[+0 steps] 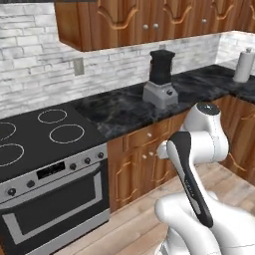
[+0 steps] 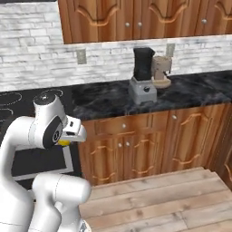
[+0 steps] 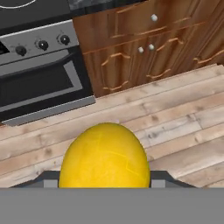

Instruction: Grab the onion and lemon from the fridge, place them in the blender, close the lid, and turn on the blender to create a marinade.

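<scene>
My gripper (image 3: 104,181) is shut on the lemon (image 3: 104,157), a bright yellow oval that bulges up between the fingers in the hand view. From the right base view, a sliver of the lemon (image 2: 64,142) peeks out under the hand, held low in front of the lower cabinets. The blender (image 1: 160,82) stands on the black counter, a grey base with a knob under a dark jar; it is well above and beyond the hand. In the right base view the blender (image 2: 143,77) sits mid-counter. The onion and the fridge are out of view.
A stove with an oven (image 1: 50,199) is at the left. Wooden cabinets (image 2: 149,145) run under the dark counter (image 1: 119,107). A beige coffee machine (image 2: 161,71) stands beside the blender, and a paper towel roll (image 1: 243,64) at the far right. Plank floor (image 3: 175,127) lies below the hand.
</scene>
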